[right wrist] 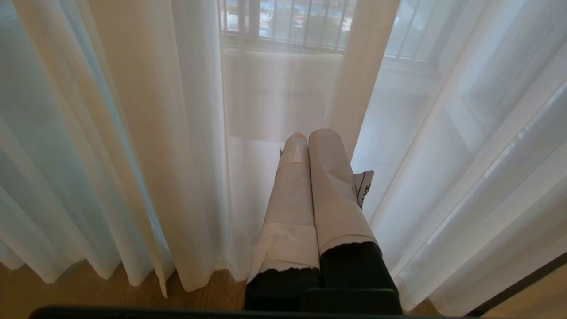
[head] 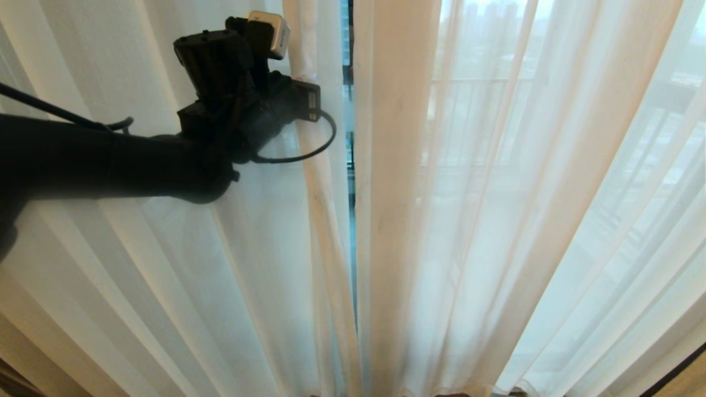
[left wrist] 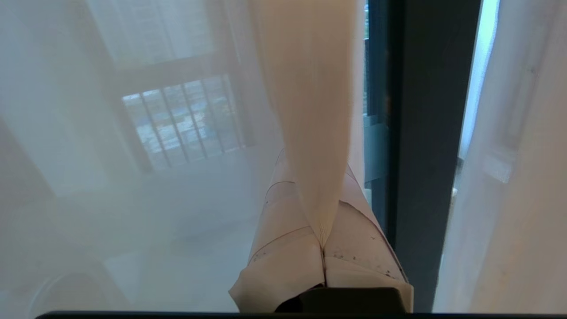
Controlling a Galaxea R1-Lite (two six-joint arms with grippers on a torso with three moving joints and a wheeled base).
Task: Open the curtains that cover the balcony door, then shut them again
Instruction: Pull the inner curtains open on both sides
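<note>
The left end effector (left wrist: pixel 323 230) is clamped on the inner edge of the left sheer curtain (left wrist: pixel 310 110), beside the balcony door (left wrist: pixel 421 133) frame. The right end effector (right wrist: pixel 310 146), closed and empty, points at the curtains' lower folds.

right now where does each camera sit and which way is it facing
Head view: on the robot's head, facing the sheer curtains and the narrow gap between them; the left arm reaches in, left gripper at the left panel's edge.
Left wrist view: behind the left gripper, shut on the curtain edge, door frame beside it.
Right wrist view: behind the shut right gripper, low, facing the curtains and wooden floor.
Shared: head and left wrist views both show the gripped edge and the gap.
</note>
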